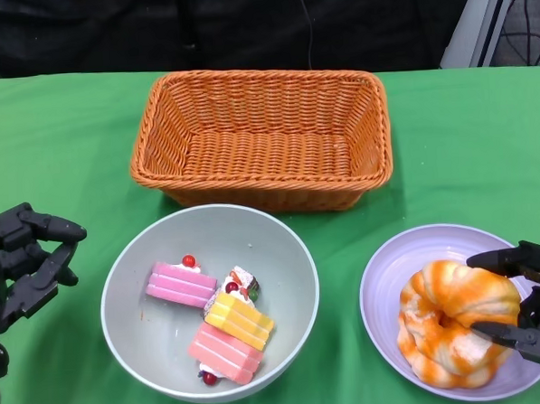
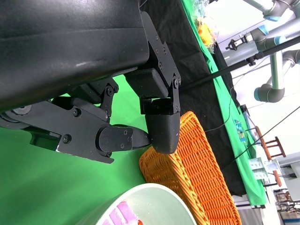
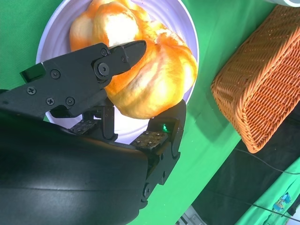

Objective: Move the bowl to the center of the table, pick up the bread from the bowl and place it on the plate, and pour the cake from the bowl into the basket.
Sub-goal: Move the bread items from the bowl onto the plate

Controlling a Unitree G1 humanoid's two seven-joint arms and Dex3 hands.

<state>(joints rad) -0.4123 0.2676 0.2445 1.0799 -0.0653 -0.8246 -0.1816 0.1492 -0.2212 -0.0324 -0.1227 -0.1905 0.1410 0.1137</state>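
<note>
The grey bowl [image 1: 254,248] sits in the near middle of the green table, with several pink and yellow cake pieces [image 1: 227,326] inside. An orange-and-white bread [image 1: 448,324] lies on the lavender plate [image 1: 383,287] to the right of the bowl. My right hand [image 1: 529,302] grips the bread from its right side, one finger over the top and others low against it. In the right wrist view my right hand [image 3: 84,154] straddles the bread [image 3: 150,79] on the plate [image 3: 56,28]. Left of the bowl, my left hand [image 1: 24,260] hangs with fingers closed, holding nothing.
An orange wicker basket [image 1: 255,94] stands behind the bowl, with nothing in it. The left wrist view shows my left hand [image 2: 93,93], the bowl's rim [image 2: 154,201] and the basket [image 2: 201,173]. Green cloth lies bare on the far left and far right.
</note>
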